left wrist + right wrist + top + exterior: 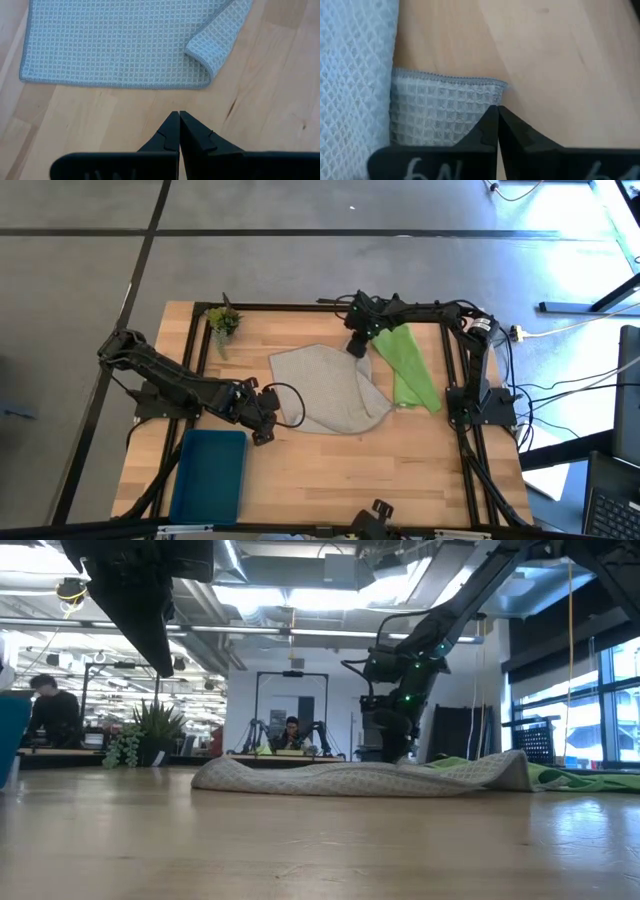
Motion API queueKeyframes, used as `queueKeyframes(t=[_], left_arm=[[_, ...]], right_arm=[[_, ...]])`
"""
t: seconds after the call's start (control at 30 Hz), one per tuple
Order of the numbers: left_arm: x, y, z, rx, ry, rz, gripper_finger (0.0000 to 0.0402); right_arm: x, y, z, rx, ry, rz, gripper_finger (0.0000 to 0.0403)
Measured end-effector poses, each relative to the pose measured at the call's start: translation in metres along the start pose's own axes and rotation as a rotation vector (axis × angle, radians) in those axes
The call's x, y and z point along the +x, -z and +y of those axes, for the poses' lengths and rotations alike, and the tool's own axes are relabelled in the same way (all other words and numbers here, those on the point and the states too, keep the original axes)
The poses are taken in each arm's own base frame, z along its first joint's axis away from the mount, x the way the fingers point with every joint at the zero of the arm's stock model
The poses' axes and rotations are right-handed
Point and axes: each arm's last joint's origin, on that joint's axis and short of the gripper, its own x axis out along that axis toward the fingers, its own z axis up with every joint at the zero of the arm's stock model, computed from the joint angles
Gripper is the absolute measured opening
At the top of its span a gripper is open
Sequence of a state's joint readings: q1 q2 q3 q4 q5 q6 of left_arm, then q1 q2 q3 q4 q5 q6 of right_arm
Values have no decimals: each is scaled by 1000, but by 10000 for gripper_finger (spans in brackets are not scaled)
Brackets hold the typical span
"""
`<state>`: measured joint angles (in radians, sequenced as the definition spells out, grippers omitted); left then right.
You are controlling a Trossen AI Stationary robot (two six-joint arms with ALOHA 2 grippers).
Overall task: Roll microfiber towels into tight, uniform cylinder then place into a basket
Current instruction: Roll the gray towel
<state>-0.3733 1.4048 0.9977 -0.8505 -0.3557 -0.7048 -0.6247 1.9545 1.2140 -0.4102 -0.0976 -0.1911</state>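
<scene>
The light grey towel (322,390) lies spread on the wooden table, rumpled, with one corner folded over (210,50). The lime green towel (412,365) lies to its right. The teal basket (210,475) sits at the near left. My right gripper (497,107) is shut at the grey towel's far right corner. My left gripper (179,114) is shut and hovers over bare wood, just short of the grey towel's left edge (115,86), touching nothing. My right gripper has its fingertips closed at a corner of the grey towel (492,95), beside the hemmed edge. The fingers come slanting down from above. The cloth runs under the fingers, which hide how much lies between them. The corner rests on the table.
A small green plant sprig (222,320) lies at the far left corner. A black frame (300,307) borders the tabletop. Bare wood lies along the near edge (380,470). People and desks show in the room behind (290,735).
</scene>
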Motion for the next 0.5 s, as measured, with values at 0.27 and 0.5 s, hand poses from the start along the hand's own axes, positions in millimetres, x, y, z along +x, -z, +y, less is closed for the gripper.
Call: queueKeyframes(t=[0.27, 0.5], left_arm=[[0, 0, 0, 0, 0, 0, 0], [0, 0, 0, 0, 0, 0, 0]], right_arm=[[0, -2, -6, -9, 134, -10, 4], [-2, -1, -17, 18, 294, 16, 3]])
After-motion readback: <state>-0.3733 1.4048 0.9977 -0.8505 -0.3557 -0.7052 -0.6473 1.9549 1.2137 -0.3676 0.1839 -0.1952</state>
